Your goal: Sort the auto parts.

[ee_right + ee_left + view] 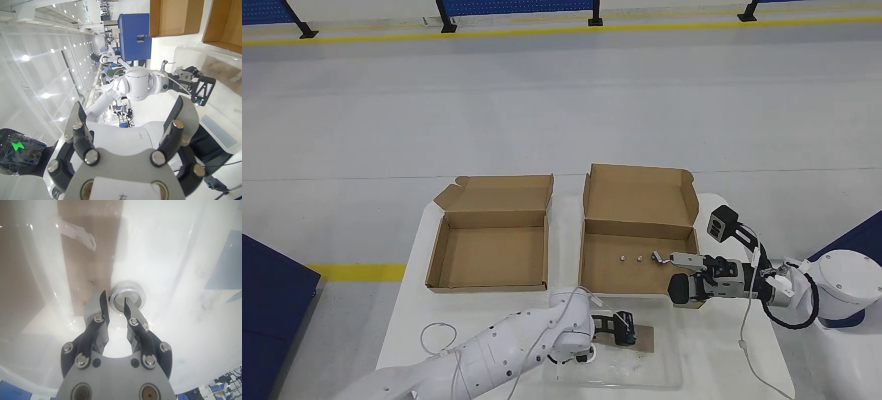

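Note:
My left gripper (115, 306) hangs low inside a clear plastic tray (667, 375) at the table's front. It is open: one finger reaches inside a silver metal ring (130, 291), the other stands just outside the ring's wall. A white plastic clip (79, 236) lies farther off in the tray. Beside the front right corner of the right cardboard box (637, 215), my right gripper (128, 104) is open and empty. That box holds three small parts (640, 257). In the top view the left gripper (623, 328) sits over the tray.
An empty open cardboard box (487, 255) stands left of the right one, both with lids folded back. A brown pad (645, 337) lies under the tray. A thin white cable (437, 335) loops at the table's front left.

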